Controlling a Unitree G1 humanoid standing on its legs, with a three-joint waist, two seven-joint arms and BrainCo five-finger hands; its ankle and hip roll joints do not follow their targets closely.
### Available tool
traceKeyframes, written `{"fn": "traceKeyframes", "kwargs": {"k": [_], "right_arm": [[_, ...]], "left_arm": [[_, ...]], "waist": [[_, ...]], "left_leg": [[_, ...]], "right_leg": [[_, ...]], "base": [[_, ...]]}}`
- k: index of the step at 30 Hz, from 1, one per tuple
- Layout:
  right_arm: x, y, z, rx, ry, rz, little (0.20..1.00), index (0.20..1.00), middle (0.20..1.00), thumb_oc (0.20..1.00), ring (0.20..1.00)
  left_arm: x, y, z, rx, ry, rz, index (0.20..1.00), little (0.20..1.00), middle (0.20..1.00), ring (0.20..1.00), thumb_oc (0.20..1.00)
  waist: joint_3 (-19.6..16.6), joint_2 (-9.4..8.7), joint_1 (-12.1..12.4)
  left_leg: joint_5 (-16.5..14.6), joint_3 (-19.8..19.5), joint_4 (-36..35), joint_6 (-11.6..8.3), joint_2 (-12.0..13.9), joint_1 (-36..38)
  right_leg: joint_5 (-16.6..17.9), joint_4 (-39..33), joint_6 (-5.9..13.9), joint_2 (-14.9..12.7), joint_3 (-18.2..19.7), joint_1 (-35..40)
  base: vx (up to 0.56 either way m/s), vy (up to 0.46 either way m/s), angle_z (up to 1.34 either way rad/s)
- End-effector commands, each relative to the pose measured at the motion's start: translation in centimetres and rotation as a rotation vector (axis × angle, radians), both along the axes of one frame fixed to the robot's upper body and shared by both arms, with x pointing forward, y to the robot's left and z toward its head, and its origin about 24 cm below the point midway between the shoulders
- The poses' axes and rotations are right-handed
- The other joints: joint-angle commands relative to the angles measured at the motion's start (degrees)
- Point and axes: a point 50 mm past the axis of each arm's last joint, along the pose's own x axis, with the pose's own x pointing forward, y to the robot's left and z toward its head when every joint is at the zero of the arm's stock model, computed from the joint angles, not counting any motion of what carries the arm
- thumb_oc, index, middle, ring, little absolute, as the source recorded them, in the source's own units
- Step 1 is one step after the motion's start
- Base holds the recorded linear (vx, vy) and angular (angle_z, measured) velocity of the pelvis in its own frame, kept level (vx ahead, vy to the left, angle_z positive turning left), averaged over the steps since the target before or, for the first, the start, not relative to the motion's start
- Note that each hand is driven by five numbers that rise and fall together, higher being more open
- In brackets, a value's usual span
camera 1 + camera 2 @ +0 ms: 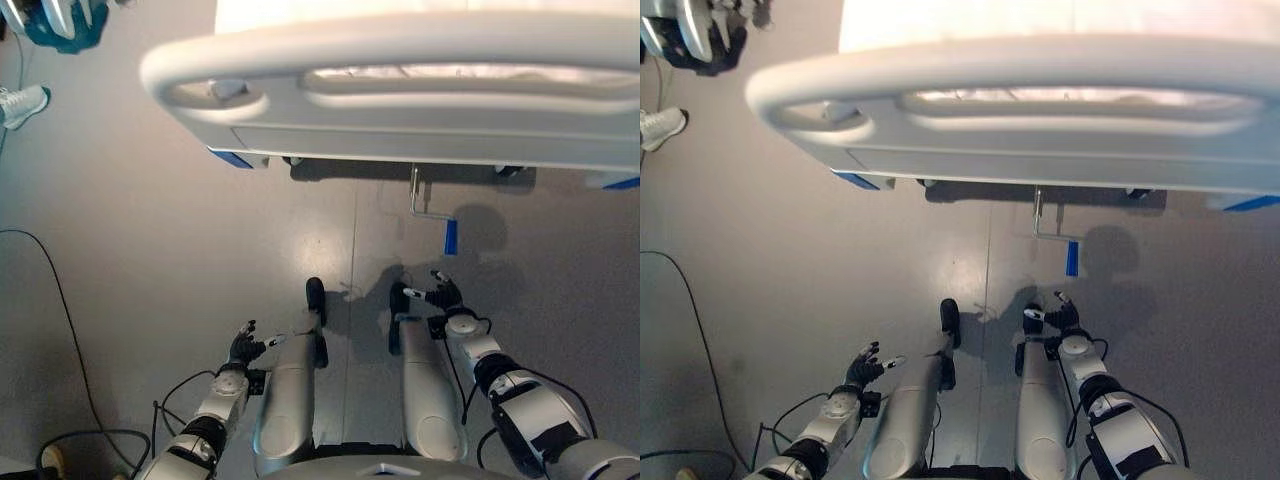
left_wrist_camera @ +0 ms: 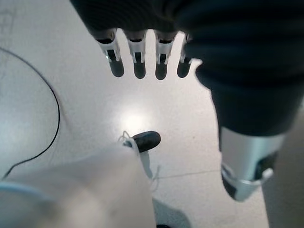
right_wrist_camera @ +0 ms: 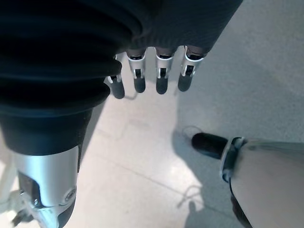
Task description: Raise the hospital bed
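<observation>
The hospital bed's white footboard spans the top of the eye views, with a mattress behind it. Below it a metal crank with a blue handle hangs down near the floor. My right hand is low, under and slightly left of the blue handle, apart from it, fingers relaxed and empty. My left hand hangs low at the lower left, far from the bed, fingers straight and holding nothing.
Blue corner caps mark the bed frame's underside. A person's white shoe stands at the upper left on the grey floor. A teal-and-white object sits in the top left corner.
</observation>
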Motion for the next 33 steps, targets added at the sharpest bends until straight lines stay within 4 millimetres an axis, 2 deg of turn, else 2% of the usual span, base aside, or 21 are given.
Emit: {"fn": "traceKeyframes", "kwargs": {"k": [1, 7, 8, 12, 14, 19, 22, 33], "right_arm": [[0.5, 0.1, 1.3, 0.047, -0.106, -0.036, 1.000, 1.000, 1.000, 1.000, 1.000], [1.8, -0.6, 3.2, 0.108, -0.210, -0.145, 1.000, 1.000, 1.000, 1.000, 1.000], [2.2, -0.8, 4.1, 0.137, -0.263, -0.194, 1.000, 1.000, 1.000, 1.000, 1.000], [2.4, -1.2, 5.3, 0.193, -0.348, -0.277, 1.000, 1.000, 1.000, 1.000, 1.000], [2.6, -1.3, 6.5, 0.232, -0.427, -0.302, 1.000, 1.000, 1.000, 1.000, 1.000], [2.7, -1.3, 7.6, 0.264, -0.486, -0.306, 1.000, 1.000, 1.000, 1.000, 1.000], [2.9, -0.2, 8.9, 0.292, -0.544, -0.243, 1.000, 1.000, 1.000, 1.000, 1.000], [3.2, 2.4, 10.7, 0.356, -0.627, -0.139, 1.000, 1.000, 1.000, 1.000, 1.000]], "left_arm": [[-0.7, 1.3, -0.1, 0.026, -0.001, 0.050, 1.000, 1.000, 1.000, 1.000, 1.000], [-0.7, 2.0, 0.3, 0.022, -0.026, 0.103, 1.000, 1.000, 1.000, 1.000, 1.000], [-0.6, 2.1, 0.4, 0.021, -0.038, 0.121, 1.000, 1.000, 1.000, 1.000, 1.000], [-0.6, 2.2, 0.8, 0.019, -0.063, 0.144, 1.000, 1.000, 1.000, 1.000, 1.000], [-0.6, 2.4, 1.2, 0.018, -0.090, 0.158, 1.000, 1.000, 1.000, 1.000, 1.000], [-0.8, 3.0, 1.4, 0.022, -0.101, 0.183, 1.000, 1.000, 1.000, 1.000, 1.000], [-1.1, 3.7, 1.5, 0.030, -0.102, 0.203, 1.000, 1.000, 1.000, 1.000, 1.000], [-0.8, 3.9, 2.0, 0.039, -0.123, 0.218, 1.000, 1.000, 1.000, 1.000, 1.000]], "waist": [[-0.7, -1.28, 0.2], [-0.4, -1.20, 0.3], [-0.4, -1.24, 0.2], [-0.4, -1.59, 0.0], [-0.4, -1.92, -0.3], [-0.4, -2.35, -0.5], [-0.4, -3.01, -0.7], [-0.4, -3.64, -0.8]], "left_leg": [[-4.0, -1.6, 7.4, -0.78, 0.0, -2.2], [-4.6, -1.7, 10.0, -0.81, 0.2, -8.0], [-4.8, -1.6, 10.7, -0.81, 0.4, -9.6], [-5.1, -1.5, 11.6, -0.82, 0.5, -11.5], [-5.4, -1.6, 12.0, -0.85, 0.5, -12.9], [-5.4, -1.5, 12.3, -0.98, 0.6, -14.3], [-5.3, -1.1, 12.1, -1.01, 0.7, -15.0], [-5.0, -1.0, 12.5, -1.13, 0.8, -16.4]], "right_leg": [[9.0, -7.8, 5.56, -1.8, 0.2, 0.6], [8.5, -5.4, 5.32, -1.5, 0.7, -5.3], [8.5, -4.8, 5.30, -1.5, 0.7, -6.8], [8.4, -4.1, 5.25, -1.3, 0.9, -8.7], [8.3, -3.8, 5.15, -1.3, 1.1, -10.2], [8.5, -3.6, 5.17, -1.2, 1.4, -11.7], [8.6, -3.8, 5.15, -1.0, 1.7, -12.7], [8.8, -3.6, 4.98, -0.9, 2.0, -14.1]], "base": [[-0.05, -0.009, 0.07], [-0.01, -0.003, -0.01], [0.00, 0.000, 0.00], [0.00, 0.000, 0.00], [0.00, 0.000, 0.00], [0.00, 0.000, 0.00], [0.00, -0.004, -0.01], [0.00, -0.001, -0.02]]}}
